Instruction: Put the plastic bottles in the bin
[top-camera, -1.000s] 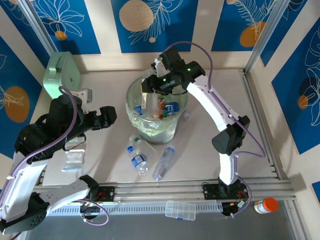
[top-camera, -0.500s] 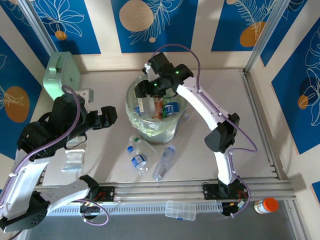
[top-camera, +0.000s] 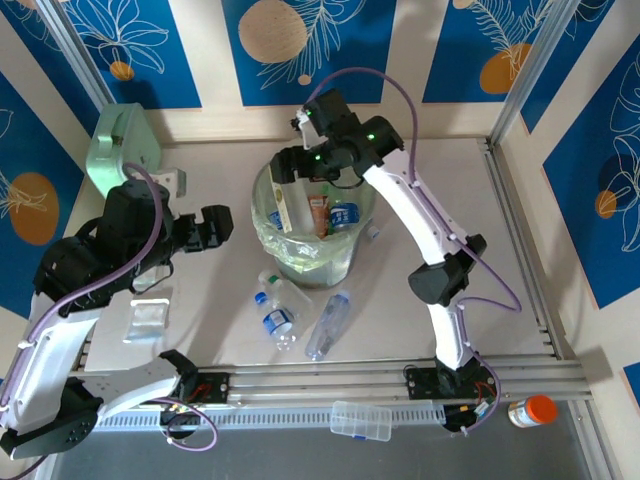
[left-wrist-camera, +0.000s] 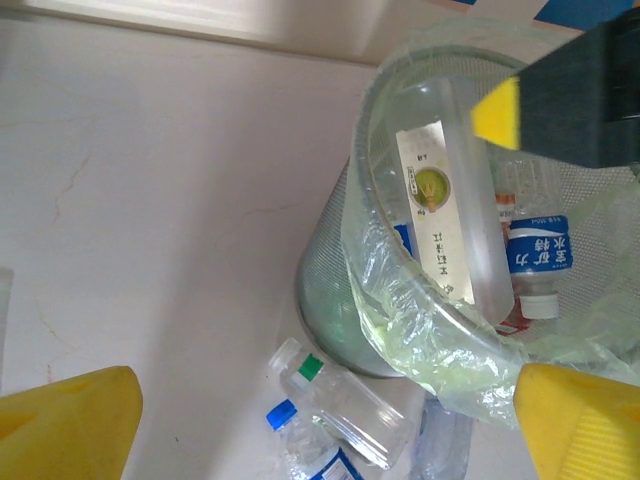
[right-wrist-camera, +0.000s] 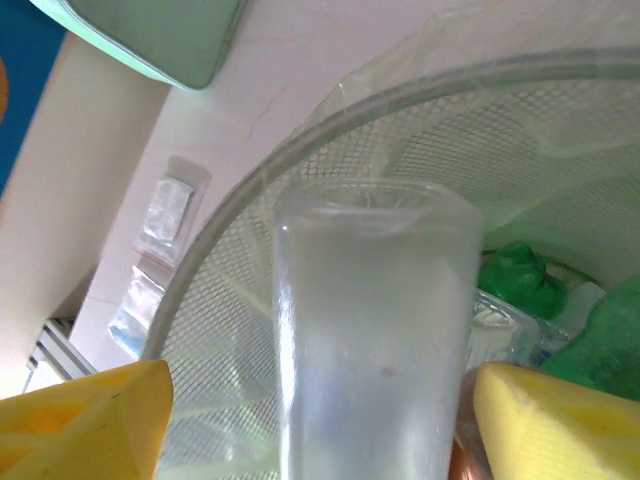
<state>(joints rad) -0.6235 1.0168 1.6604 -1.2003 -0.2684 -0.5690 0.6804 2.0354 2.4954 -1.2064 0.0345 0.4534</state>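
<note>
- Right gripper (top-camera: 292, 172) hangs over the bin (top-camera: 325, 268), upper middle of the overhead frame, with its jaws parted.
- On its wrist view, a tall clear bottle (right-wrist-camera: 375, 340) stands between the yellow pads (right-wrist-camera: 85, 420). There's a clear gap on the left. The right pad sits right at the bottle's wall, and I cannot tell whether it touches.
- From above, that bottle stands tilted in the left part of the bin, label showing.
- More bottles crowd the bin beside it, including a blue-labelled bottle (left-wrist-camera: 538, 250).
- Left gripper (top-camera: 215, 228) hovers left of the bin over the table (top-camera: 210, 300), jaws spread wide, nothing in them.
- Just below the bin in the overhead frame, three lie loose on the table: a bottle with green at its neck, a blue-capped bottle (top-camera: 272, 320) and a long clear bottle (top-camera: 328, 325).
</note>
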